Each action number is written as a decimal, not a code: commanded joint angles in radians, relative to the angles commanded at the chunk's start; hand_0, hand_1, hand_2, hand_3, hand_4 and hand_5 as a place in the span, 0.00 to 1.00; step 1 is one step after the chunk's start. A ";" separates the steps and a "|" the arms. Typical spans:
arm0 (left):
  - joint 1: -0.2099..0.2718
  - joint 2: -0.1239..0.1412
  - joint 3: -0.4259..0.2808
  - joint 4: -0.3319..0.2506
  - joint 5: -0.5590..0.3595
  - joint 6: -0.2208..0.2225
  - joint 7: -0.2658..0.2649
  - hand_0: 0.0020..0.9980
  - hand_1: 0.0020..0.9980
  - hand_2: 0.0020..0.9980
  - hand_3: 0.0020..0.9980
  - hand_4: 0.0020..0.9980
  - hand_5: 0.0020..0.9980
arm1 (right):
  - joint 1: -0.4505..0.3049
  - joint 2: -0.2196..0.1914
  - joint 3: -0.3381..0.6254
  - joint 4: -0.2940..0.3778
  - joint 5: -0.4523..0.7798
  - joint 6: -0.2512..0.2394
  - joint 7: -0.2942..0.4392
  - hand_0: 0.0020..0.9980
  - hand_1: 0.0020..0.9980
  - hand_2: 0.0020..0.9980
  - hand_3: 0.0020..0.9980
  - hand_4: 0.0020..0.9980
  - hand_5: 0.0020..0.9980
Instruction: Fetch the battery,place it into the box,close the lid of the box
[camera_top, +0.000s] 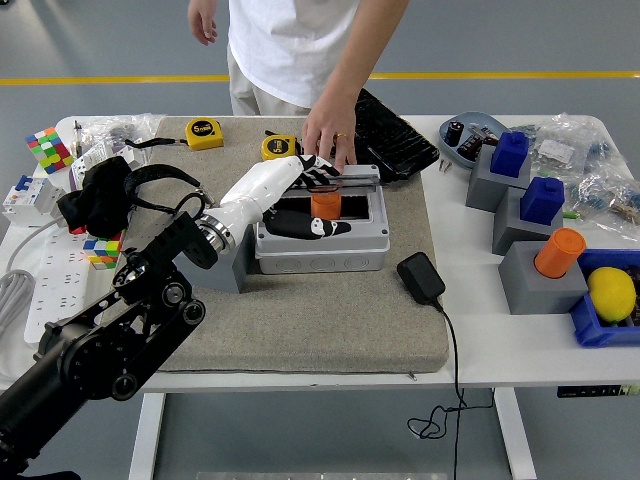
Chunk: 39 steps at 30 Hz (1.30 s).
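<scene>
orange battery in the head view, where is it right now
The orange battery stands inside the open grey box on the mat, middle of the table, between the left hand and a person's hand.

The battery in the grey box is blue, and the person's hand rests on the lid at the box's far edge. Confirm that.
Not quite: the head view shows the battery is orange, not blue. It does sit in the grey box, and the person's hand does rest on the lid at the box's far edge.
</scene>
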 joint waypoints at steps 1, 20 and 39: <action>0.004 0.004 0.003 -0.008 -0.003 0.000 0.001 0.43 0.60 0.65 0.71 1.00 0.52 | 0.000 0.001 -0.003 0.000 0.002 0.000 0.001 0.64 0.64 0.67 0.56 0.98 0.47; 0.129 -0.008 -0.173 -0.127 -0.232 0.139 -0.206 0.46 0.62 0.66 0.72 1.00 0.53 | 0.001 0.003 0.028 0.000 -0.030 0.001 -0.007 0.64 0.64 0.67 0.56 0.98 0.47; 0.309 -0.022 -0.520 -0.094 -0.567 0.196 -0.363 0.47 0.62 0.65 0.71 1.00 0.51 | 0.015 -0.007 0.066 0.000 -0.063 0.002 -0.015 0.64 0.64 0.67 0.56 0.98 0.47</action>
